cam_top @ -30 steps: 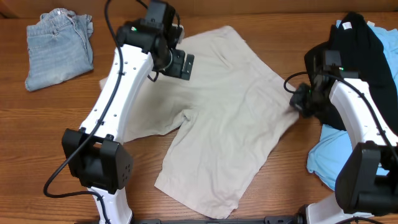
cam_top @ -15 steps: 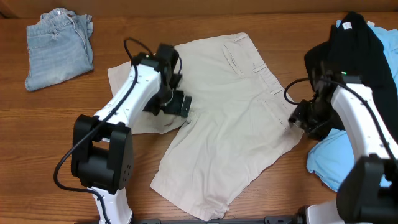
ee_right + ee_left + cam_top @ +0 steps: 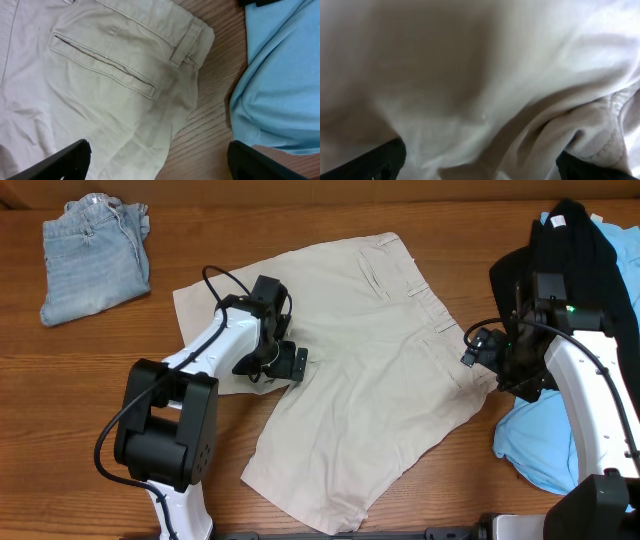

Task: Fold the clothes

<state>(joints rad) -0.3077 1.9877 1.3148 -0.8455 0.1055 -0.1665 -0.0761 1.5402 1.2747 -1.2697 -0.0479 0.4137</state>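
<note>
Pale beige cotton shorts (image 3: 370, 380) lie spread back-side up across the middle of a brown wooden table (image 3: 100, 400). One leg runs toward 6 o'clock and the waistband lies toward 2 o'clock. The left gripper (image 3: 288, 363) sits low on the shorts where the legs meet, at about 9 o'clock from the garment's centre. Its fingers (image 3: 385, 160) are spread wide, with rumpled beige cloth filling the wrist camera's view. The right gripper (image 3: 476, 350) hangs at the waistband corner at 3 o'clock. Its fingers (image 3: 65, 160) are parted wide and hold nothing above a slit back pocket (image 3: 102, 65) and a belt loop (image 3: 186, 45). A crumpled sky-blue top (image 3: 535, 440) lies just beside the shorts at 4 o'clock. A black garment (image 3: 580, 260) is heaped beyond the top at 2 o'clock. Folded light-blue denim (image 3: 95, 255) rests well apart in the far corner at 10 o'clock.
</note>
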